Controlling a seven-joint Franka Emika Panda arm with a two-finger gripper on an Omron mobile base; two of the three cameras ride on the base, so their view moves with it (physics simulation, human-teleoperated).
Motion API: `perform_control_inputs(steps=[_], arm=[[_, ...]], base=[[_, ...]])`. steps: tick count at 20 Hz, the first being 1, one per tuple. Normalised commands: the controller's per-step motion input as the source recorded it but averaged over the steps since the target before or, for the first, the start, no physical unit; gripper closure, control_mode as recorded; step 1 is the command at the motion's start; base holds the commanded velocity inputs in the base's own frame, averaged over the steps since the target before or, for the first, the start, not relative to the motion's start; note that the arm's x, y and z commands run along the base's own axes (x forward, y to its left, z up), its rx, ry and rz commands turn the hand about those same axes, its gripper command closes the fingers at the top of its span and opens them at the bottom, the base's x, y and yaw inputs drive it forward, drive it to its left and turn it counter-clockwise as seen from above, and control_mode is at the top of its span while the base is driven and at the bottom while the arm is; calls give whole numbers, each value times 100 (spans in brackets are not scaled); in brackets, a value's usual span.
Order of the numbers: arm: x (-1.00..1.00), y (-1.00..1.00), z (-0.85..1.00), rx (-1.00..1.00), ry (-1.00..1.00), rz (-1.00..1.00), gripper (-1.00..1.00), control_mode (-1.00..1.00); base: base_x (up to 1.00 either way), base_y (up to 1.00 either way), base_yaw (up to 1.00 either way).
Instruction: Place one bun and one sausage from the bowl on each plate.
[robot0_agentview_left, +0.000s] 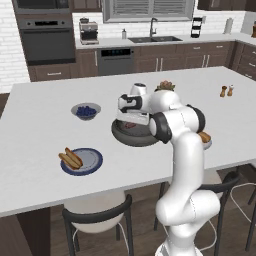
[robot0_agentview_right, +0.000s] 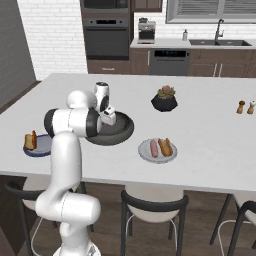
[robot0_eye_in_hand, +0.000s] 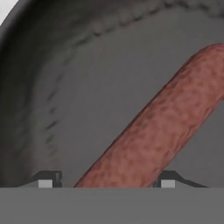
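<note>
Matt dark bowl (robot0_eye_in_hand: 65, 87), mottled sausage (robot0_eye_in_hand: 157, 131)

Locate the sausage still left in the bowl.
The sausage lies on the floor of the dark bowl at mid-counter, directly under the pincer, running between its fingertips in the hand view. The berry bowl sits to the bowl's left.
</note>
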Motion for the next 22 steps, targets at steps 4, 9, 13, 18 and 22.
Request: perform_control_inputs(steps=[4,9,13,18,22], arm=[[0,0,-4,0,3,0,100,-100],[-3,0,4,0,0,0,100,-100],[-40,5,61,0,-4,3,100,-100],[-73,12,86,0,-8,15,100,-100],[-99,69,31,-14,9,40,100,-100]], base=[[0,0,0],[0,0,0],[0,0,0],[0,0,0],[0,0,0]])
